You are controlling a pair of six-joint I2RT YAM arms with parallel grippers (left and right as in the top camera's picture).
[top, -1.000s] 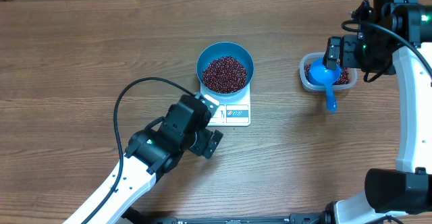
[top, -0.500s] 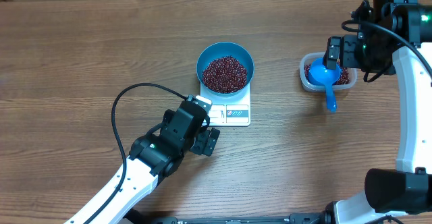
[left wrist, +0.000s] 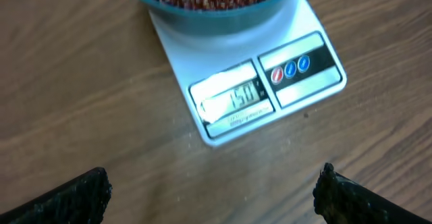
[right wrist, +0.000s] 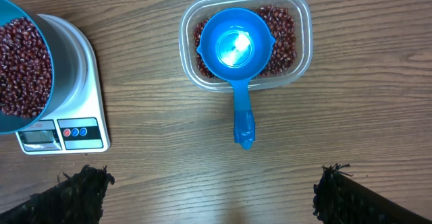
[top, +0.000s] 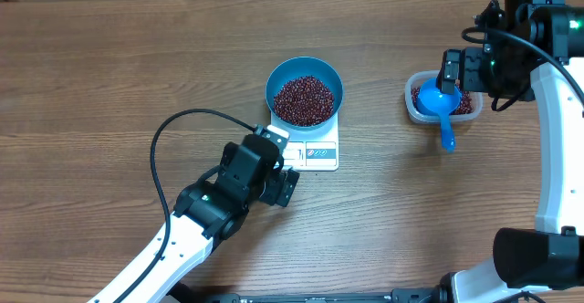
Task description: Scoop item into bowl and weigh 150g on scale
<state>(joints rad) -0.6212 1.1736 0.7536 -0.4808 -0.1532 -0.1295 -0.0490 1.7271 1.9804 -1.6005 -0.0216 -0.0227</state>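
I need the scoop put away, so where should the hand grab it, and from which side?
Take the blue scoop by its handle, from straight above, closing across its narrow width. The handle sticks out past the tub rim over the table; the cup sits among beans.

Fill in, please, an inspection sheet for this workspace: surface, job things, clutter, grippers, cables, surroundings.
Surface: wood-grain table; no spilled beans seen.
Job's things: bowl holds beans and stands on the scale; the display appears to read 150.
Clutter: scoop looks empty and lies in the tub of beans, handle out over the rim.
Grippers: left gripper open, empty, at the scale's front; right gripper open, empty, near the tub.
Cables: black cable looped over the table, left side.
Surroundings: nothing seen.
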